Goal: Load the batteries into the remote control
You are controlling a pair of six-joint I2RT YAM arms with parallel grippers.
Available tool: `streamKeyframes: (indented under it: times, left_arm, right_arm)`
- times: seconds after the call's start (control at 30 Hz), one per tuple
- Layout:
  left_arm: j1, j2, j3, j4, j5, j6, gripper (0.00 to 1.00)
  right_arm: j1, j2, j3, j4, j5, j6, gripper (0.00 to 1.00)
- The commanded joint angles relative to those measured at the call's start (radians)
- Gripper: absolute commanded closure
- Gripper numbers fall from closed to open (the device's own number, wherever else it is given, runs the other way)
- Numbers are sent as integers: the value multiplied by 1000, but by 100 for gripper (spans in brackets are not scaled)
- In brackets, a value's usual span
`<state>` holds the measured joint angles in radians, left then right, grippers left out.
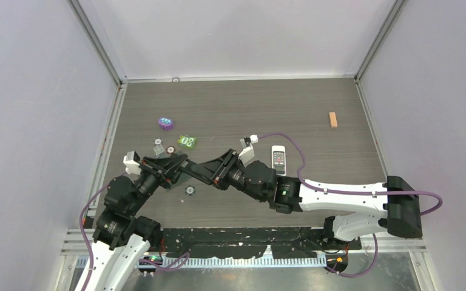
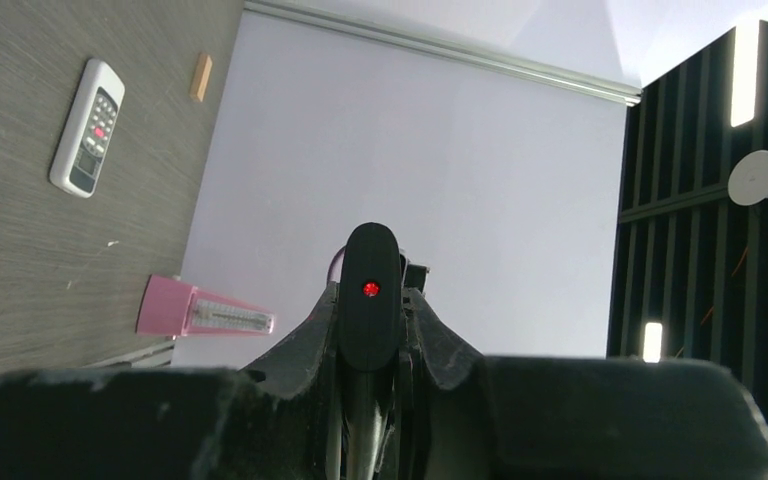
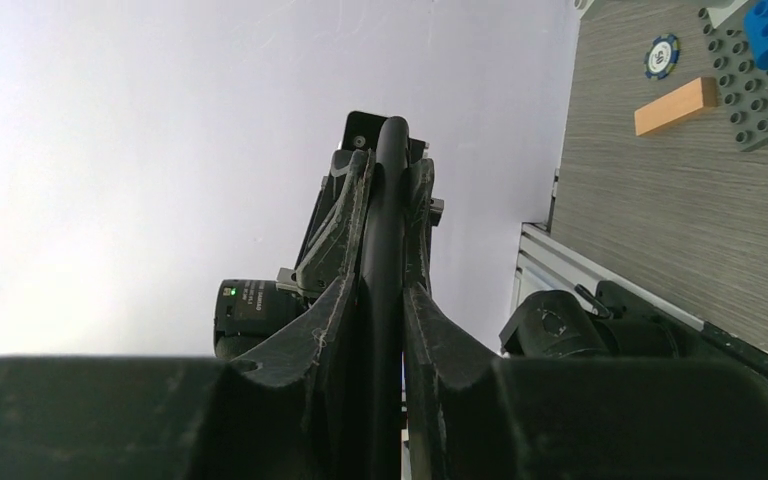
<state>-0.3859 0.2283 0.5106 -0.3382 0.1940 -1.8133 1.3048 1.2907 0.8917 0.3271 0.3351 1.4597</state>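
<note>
While left jaws and right jaws both clench the black remote (image 2: 371,330), we judge cover removal in hand; next, slide it free

My view of the dark wood-grain table (image 1: 230,97): a white remote (image 1: 278,159) lies right of centre and a wooden block (image 1: 333,119) near the far right corner. A purple piece (image 1: 166,123), a green piece (image 1: 187,141) and small discs (image 1: 170,149) sit toward the left edge.
</note>
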Motion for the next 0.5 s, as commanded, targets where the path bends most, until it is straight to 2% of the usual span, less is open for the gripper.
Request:
streamKeyframes:
  times: [0.0, 0.27, 0.47]
  left_arm:
    - [-19, -32, 12, 138, 144, -89, 100]
    - [-19, -35, 8, 156, 167, -107, 100]
    - [-20, -54, -3, 96, 105, -28, 100]
  right_arm:
    - [-1, 65, 54, 29, 6, -1, 73]
    - [-4, 113, 95, 10, 6, -4, 70]
    - [-4, 42, 67, -30, 23, -61, 63]
